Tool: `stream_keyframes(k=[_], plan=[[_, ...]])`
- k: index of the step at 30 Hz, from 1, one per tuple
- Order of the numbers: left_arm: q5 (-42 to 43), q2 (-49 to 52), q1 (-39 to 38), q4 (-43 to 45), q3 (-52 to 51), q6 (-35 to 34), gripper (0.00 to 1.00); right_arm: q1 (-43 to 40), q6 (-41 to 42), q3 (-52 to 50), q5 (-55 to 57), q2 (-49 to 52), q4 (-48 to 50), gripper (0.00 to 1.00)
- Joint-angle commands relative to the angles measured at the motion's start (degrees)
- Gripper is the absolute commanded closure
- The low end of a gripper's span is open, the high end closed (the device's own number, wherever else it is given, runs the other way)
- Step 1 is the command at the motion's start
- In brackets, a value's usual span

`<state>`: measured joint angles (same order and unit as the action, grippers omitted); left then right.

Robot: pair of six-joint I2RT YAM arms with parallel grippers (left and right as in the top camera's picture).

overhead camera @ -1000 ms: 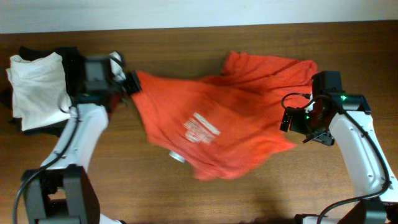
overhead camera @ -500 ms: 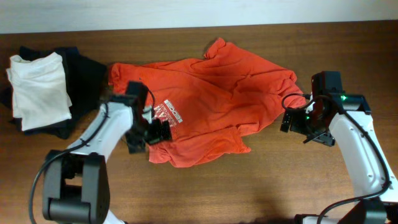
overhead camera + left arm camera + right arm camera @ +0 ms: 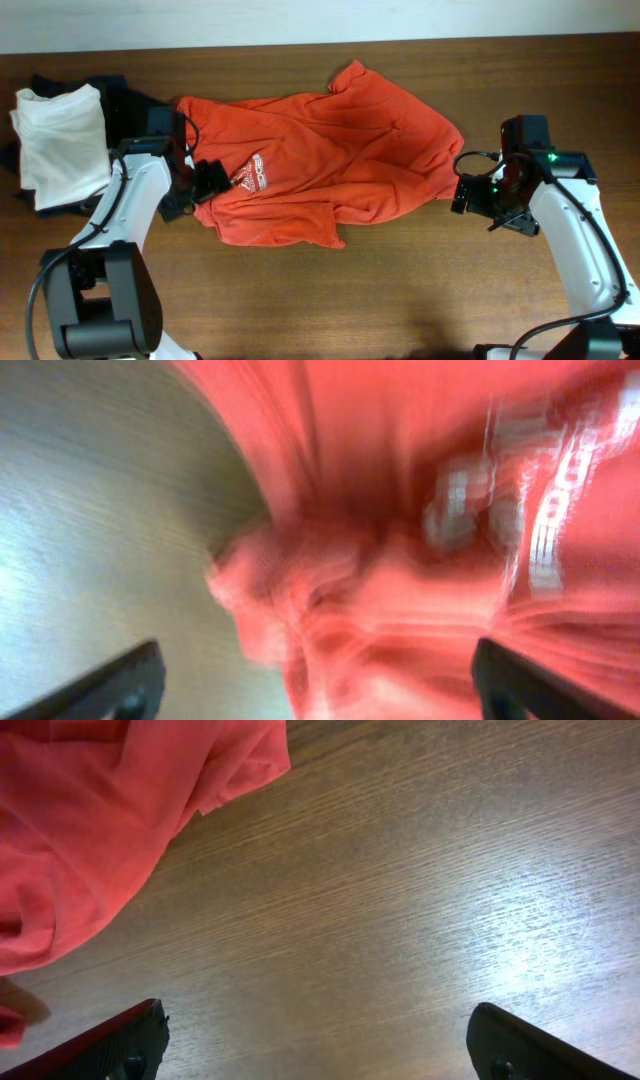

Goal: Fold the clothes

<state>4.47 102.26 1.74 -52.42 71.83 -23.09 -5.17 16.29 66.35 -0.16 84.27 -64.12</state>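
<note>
The clothes, one orange-red t-shirt (image 3: 330, 150), lie crumpled and partly spread across the middle of the table, with white lettering (image 3: 250, 175) near the left end. My left gripper (image 3: 203, 180) hovers at that left edge, open; in the left wrist view the blurred shirt (image 3: 420, 540) fills the space below my left gripper (image 3: 320, 695), whose jaws stand wide and grip nothing. My right gripper (image 3: 472, 196) is open just right of the shirt's right edge. In the right wrist view, bare wood lies between the jaws of my right gripper (image 3: 320, 1050), with the shirt (image 3: 90, 830) at upper left.
A white folded garment (image 3: 58, 140) rests on dark folded garments (image 3: 125, 100) at the far left, close behind my left arm. Brown wooden table (image 3: 420, 290) stretches in front of the shirt. A pale wall runs along the table's far edge.
My left gripper has opened and let go of the shirt after moving lower and toward the near side of the table. The shirt dropped and settled flatter, its lettering now at the left. The right arm stayed still.
</note>
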Motion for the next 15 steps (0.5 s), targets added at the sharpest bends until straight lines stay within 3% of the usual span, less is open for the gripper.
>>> stream_keyframes(k=[1, 6, 9, 12, 15], plan=[[13.6, 0.2, -3.0, -9.8, -0.5, 1.3, 0.01, -0.2, 0.0, 0.5, 0.9, -0.3, 0.0, 0.01], [15.1, 0.2, -13.6, -10.0, -3.2, -6.3, 0.01, -0.2, 0.0, 0.5, 0.9, -0.3, 0.0, 0.01], [12.7, 0.2, -20.4, -2.3, -8.3, -20.2, 0.03, -0.2, 0.0, 0.5, 0.9, -0.3, -0.2, 0.01], [10.3, 0.2, -23.1, 10.5, -14.3, -28.1, 0.11, -0.2, 0.0, 0.5, 0.9, -0.3, -0.2, 0.01], [5.3, 0.2, -23.5, 15.8, -16.3, -29.2, 0.27, -0.2, 0.0, 0.5, 0.9, -0.3, -0.5, 0.01]])
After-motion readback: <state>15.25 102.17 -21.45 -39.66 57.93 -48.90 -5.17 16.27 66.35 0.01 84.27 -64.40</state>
